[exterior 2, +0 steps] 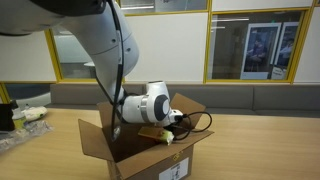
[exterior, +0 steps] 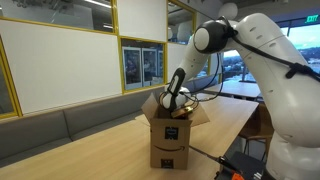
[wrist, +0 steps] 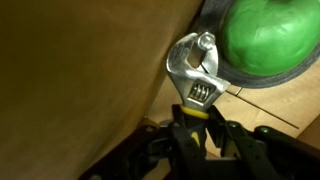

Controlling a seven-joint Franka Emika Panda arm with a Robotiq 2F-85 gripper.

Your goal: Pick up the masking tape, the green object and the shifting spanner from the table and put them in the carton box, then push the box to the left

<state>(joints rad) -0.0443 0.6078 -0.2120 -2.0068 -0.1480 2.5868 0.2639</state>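
In an exterior view my arm (exterior: 215, 40) bends down from the upper right and my end effector (exterior: 173, 105) dips into the open top of the carton box (exterior: 170, 140), which stands upright on the light-wood bench (exterior: 100, 150) with its flaps spread and the black smile logo on the side facing the camera. From there the flaps hide my fingertips, so that picture does not show how they stand or what they carry. In an exterior view from another angle, the carton box (exterior 2: 125, 160) sits in the foreground on the bench (exterior 2: 260, 150). My white wrist hangs over its opening and my end effector (exterior 2: 165, 128) reaches down between the flaps, with a black cable looping off beside it. Here too the inside of the box is mostly hidden. The wrist view settles it: my end effector (wrist: 195, 125) is clamped on the shifting spanner (wrist: 195, 65). The handle is pinched between my two dark fingers (wrist: 150, 150) and the metal head with its adjusting wheel points away from me. A brown cardboard wall of the box fills the left of that view. The green object (wrist: 265, 35) lies just beside the spanner head, inside a dark ring (wrist: 262, 80) on the box floor. I cannot tell whether the head touches that ring.
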